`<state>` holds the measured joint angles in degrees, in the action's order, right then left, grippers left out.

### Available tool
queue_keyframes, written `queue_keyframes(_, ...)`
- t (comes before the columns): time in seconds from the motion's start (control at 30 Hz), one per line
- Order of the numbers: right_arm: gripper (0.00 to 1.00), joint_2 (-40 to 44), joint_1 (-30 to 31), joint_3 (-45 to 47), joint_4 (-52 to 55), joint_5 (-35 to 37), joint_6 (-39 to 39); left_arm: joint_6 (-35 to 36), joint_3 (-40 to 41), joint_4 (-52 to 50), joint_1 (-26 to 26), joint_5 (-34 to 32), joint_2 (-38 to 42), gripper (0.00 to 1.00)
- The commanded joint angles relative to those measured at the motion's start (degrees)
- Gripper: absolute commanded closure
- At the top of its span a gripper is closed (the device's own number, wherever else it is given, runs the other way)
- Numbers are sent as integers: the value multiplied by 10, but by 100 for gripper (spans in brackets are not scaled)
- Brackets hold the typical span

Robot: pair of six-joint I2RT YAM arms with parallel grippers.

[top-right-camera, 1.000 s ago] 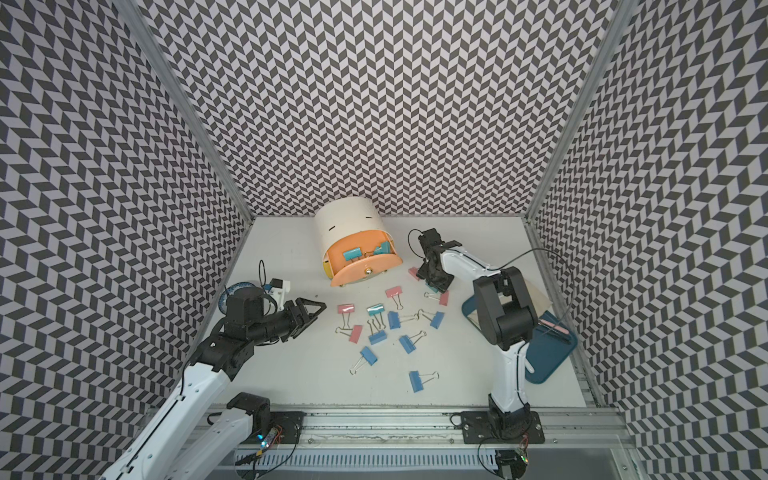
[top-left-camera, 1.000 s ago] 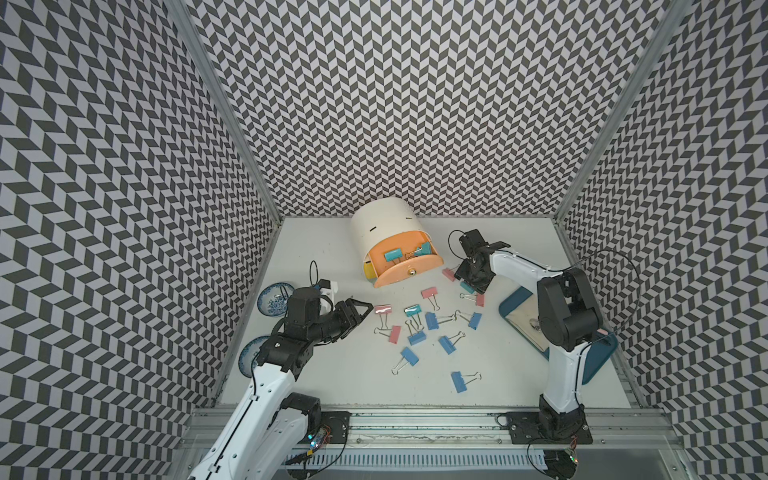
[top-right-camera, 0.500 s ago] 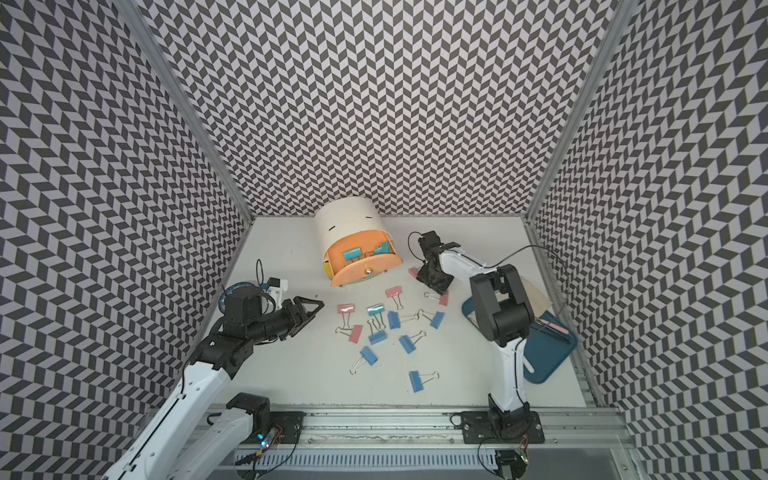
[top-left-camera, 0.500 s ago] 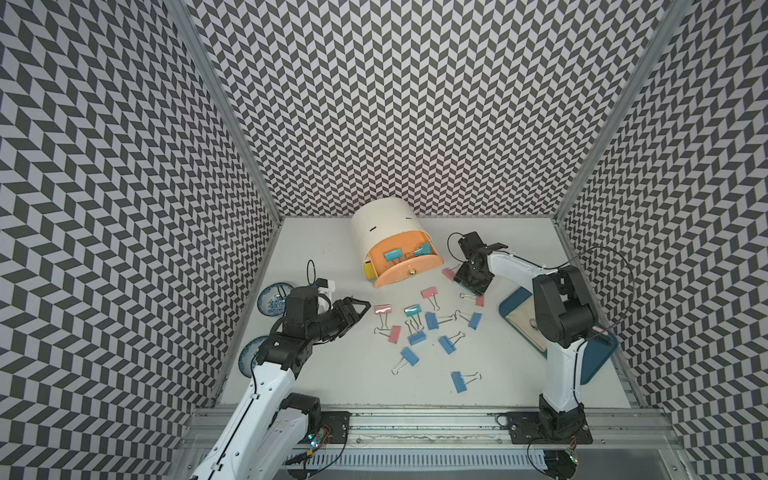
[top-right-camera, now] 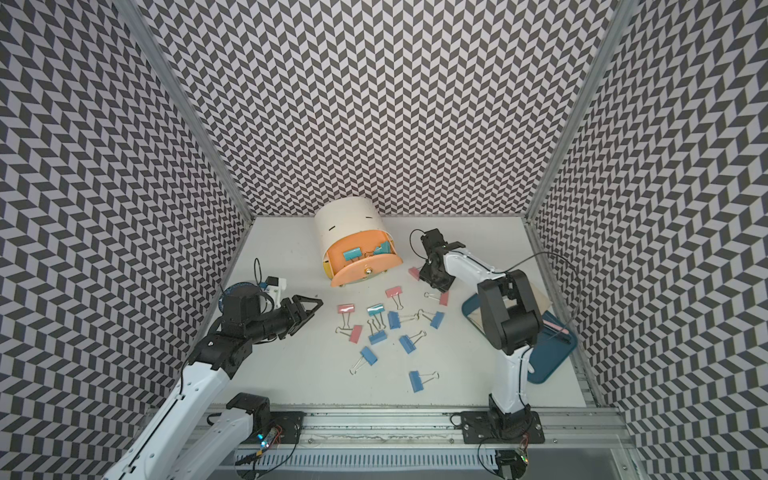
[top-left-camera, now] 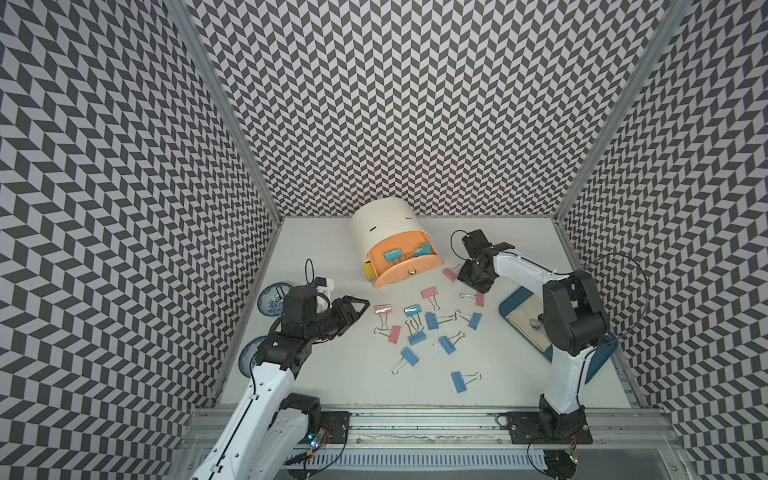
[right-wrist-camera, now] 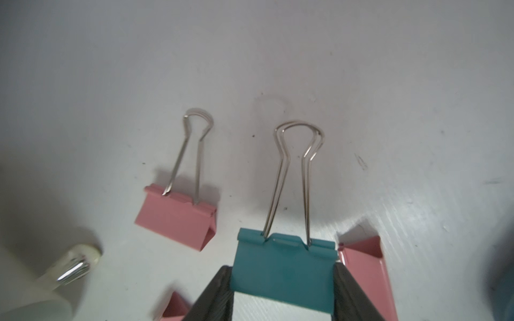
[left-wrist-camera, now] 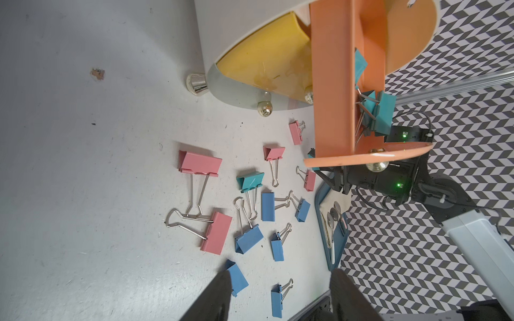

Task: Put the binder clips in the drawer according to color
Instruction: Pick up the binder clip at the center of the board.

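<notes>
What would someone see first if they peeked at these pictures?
Probably the pink and blue binder clips scattered across the middle of the white table. Behind them an orange drawer stands pulled out of a round cream box, with teal clips inside. Up close, the right claw pinches another teal clip.

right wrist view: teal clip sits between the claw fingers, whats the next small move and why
Probably lift straight up: the right claw has its fingers against both sides of the teal clip, a pink clip lies right beside it, and the orange drawer already holds other teal clips.
</notes>
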<state>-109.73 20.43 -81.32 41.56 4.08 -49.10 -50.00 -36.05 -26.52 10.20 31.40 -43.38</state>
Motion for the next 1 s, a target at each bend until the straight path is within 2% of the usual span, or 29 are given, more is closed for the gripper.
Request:
queue_keyframes(0.0, 56, 64, -2, 4, -10, 34, 36, 2, -36, -1, -4, 4, 8, 39)
queue_keyframes(0.23, 56, 122, 4, -37, 18, 65, 89, 6, -89, -17, -4, 7, -8, 39)
queue_keyframes(0.47, 57, 156, 25, -110, 35, 59, 141, 10, -146, -28, -4, 13, -33, 40)
queue_keyframes(0.97, 57, 100, 146, -300, 67, -7, 206, 21, -243, -38, -4, 36, -87, 39)
